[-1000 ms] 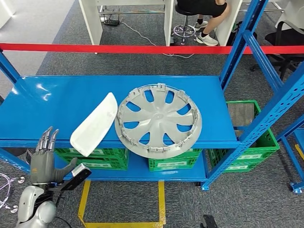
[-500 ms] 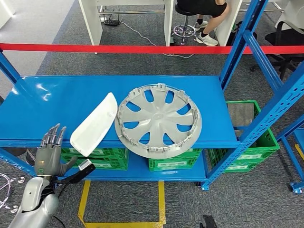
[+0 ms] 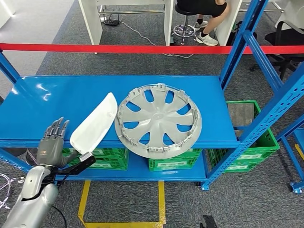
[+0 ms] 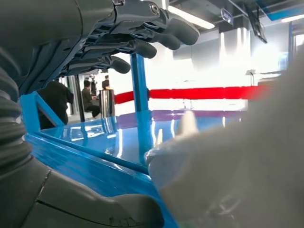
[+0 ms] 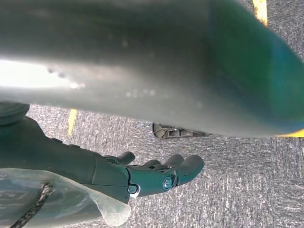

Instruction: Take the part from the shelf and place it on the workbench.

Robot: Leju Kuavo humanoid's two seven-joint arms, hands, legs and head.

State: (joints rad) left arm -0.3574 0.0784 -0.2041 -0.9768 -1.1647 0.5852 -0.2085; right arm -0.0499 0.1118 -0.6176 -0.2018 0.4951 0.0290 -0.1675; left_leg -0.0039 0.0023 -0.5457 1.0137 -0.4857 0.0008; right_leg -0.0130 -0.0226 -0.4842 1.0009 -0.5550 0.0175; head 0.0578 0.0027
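Step in hand: reach. My left hand [image 3: 51, 145], fingers apart and empty, sits at the part's [image 3: 94, 124] 8 o'clock; the part overhangs the shelf [image 3: 42, 107] edge. Next: close on its near end. Right hand [image 5: 157, 173] hangs open.

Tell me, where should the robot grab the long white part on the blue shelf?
Probably the near end of the white part, which pokes out over the front edge of the blue shelf. The left hand is right beside it, open, so its fingers could go over the top and the thumb underneath.
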